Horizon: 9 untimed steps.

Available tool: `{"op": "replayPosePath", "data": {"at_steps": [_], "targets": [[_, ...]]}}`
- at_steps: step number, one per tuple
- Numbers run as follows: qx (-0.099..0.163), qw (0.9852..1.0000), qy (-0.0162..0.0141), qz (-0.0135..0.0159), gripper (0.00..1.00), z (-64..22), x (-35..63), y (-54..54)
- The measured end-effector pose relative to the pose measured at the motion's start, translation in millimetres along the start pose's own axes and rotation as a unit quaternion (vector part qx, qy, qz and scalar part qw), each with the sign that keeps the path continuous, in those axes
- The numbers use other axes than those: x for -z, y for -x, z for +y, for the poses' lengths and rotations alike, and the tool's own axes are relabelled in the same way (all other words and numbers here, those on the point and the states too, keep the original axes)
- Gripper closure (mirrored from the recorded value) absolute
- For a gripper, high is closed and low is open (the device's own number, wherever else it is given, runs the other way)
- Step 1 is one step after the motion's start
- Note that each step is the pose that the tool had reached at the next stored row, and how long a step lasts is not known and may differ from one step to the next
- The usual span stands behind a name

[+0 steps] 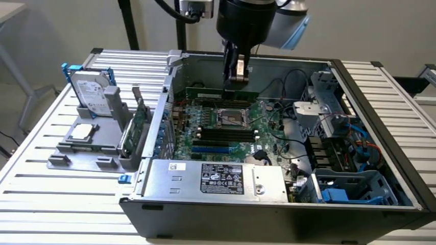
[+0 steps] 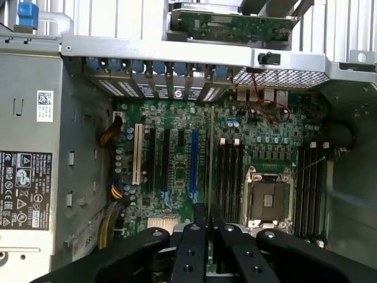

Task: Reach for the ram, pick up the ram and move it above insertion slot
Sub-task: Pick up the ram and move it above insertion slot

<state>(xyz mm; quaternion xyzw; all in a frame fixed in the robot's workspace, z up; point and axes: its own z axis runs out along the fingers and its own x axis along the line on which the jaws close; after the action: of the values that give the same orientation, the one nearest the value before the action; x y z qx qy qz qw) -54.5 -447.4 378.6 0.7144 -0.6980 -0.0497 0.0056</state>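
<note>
Ram point(image 1: 223, 95) clamped in end effector point(image 1: 236, 81) above motherboard point(image 1: 225, 125), wrist view showing it edge-on point(image 2: 211, 159)

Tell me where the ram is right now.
The ram is held edge-on in the pincer, hanging inside the open computer case above the motherboard; in the exterior view it sits near the far wall, just behind the processor socket.

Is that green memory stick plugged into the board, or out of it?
Out. The ram hangs level above the motherboard, clamped in the gripper.
</note>
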Motion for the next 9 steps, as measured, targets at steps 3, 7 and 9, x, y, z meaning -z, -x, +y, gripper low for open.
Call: {"op": "replayPosePath", "data": {"at_steps": [3,7,9], "targets": [[0.000,1.0000,0.0000,0.0000,0.86,-5.9,-0.9,6.9],[0.000,1.0000,-0.0001,0.0000,0.86,-11.2,-2.6,13.7],[0.000,1.0000,-0.0002,0.0000,0.86,-14.1,-3.2,15.4]]}}
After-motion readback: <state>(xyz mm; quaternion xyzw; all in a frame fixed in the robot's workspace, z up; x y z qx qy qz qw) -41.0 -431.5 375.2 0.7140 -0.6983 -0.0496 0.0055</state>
